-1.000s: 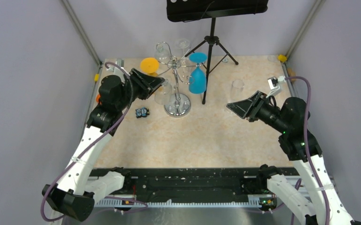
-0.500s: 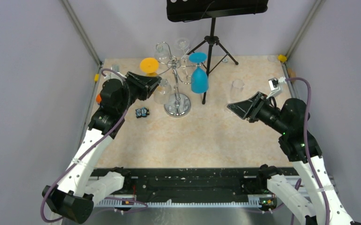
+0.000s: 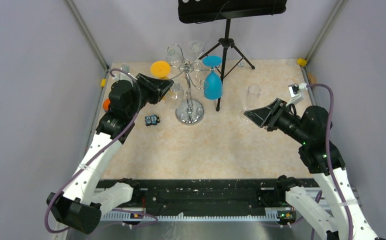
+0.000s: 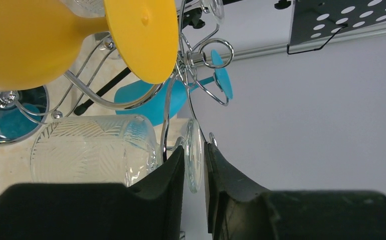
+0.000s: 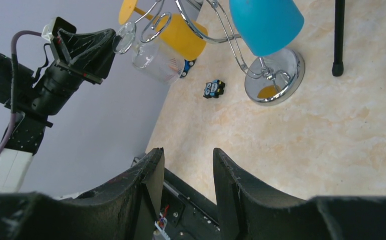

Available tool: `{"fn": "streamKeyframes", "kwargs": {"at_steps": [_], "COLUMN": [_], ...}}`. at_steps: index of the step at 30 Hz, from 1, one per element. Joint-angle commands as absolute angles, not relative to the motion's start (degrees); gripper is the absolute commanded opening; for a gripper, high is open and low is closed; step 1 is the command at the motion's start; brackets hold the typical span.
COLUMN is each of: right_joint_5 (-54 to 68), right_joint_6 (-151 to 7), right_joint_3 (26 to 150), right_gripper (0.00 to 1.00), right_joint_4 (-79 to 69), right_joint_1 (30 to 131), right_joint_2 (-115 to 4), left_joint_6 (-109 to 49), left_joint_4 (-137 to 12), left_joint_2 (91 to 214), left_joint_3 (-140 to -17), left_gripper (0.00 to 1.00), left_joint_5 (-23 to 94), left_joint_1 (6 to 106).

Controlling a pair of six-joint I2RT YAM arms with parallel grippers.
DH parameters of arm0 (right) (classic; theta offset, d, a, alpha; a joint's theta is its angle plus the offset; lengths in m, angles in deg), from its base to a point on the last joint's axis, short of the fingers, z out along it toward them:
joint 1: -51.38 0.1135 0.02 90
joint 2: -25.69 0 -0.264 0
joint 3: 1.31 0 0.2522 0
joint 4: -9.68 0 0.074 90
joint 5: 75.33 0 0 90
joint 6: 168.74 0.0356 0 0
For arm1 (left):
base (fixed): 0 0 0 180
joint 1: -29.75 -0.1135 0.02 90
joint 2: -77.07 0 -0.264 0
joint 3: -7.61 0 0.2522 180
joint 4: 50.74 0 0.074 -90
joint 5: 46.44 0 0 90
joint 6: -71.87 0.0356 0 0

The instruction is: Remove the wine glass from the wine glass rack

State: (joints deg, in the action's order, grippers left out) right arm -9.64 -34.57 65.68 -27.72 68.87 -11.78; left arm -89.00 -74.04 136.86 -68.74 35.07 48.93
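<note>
The chrome wine glass rack [image 3: 189, 114] stands at the back middle of the table, with its wire hooks [image 4: 201, 57] spreading from the post. A clear patterned wine glass [image 4: 93, 150] hangs bowl-down on the rack's left side [image 3: 174, 95]. My left gripper [image 4: 195, 155] is shut on the glass's round foot, which sits edge-on between the two black fingers [image 4: 173, 170]. The right wrist view shows that grip from across the table [image 5: 125, 37]. My right gripper [image 3: 248, 114] hovers open over the table's right half, with nothing between its fingers [image 5: 188, 160].
An orange glass [image 3: 159, 69] and a blue glass [image 3: 212, 85] also hang on the rack, with clear ones behind [image 3: 196, 47]. A black tripod stand [image 3: 226, 50] rises just right of it. A clear glass [image 3: 254, 94] stands to the right. A small blue-black object [image 3: 152, 119] lies left of the base.
My left gripper's fingers have narrowed onto the clear glass's foot, and the left arm has shifted slightly. The right arm has barely moved.
</note>
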Motion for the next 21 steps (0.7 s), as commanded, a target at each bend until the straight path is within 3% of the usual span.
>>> {"fn": "streamKeyframes", "kwargs": {"at_steps": [1,3,6,21], "right_joint_5": [-9.1,-9.1,-9.1,-8.5], "right_joint_6": [-35.1,-35.1,-35.1,-34.9], "right_joint_3": [65.9,65.9,65.9,65.9], "right_gripper": [0.42,0.42,0.42,0.42], "right_joint_4": [-26.9,-26.8,-26.8,-27.3], "right_joint_1": [69.3,69.4,69.4,69.4], "right_joint_2": [-11.4,-11.3,-11.4,-10.9], "left_joint_6": [-85.0,-84.2,-83.1,-84.2], "left_joint_4": [-76.7,-76.9,-76.9,-73.5], "left_joint_2": [137.7,137.5,137.5,131.5], "left_joint_3": [-69.2,-69.3,-69.9,-70.4], "left_gripper": [0.23,0.18,0.00,0.00], "left_joint_5": [34.3,34.3,34.0,33.7], "left_joint_1": [49.1,49.1,49.1,49.1]}}
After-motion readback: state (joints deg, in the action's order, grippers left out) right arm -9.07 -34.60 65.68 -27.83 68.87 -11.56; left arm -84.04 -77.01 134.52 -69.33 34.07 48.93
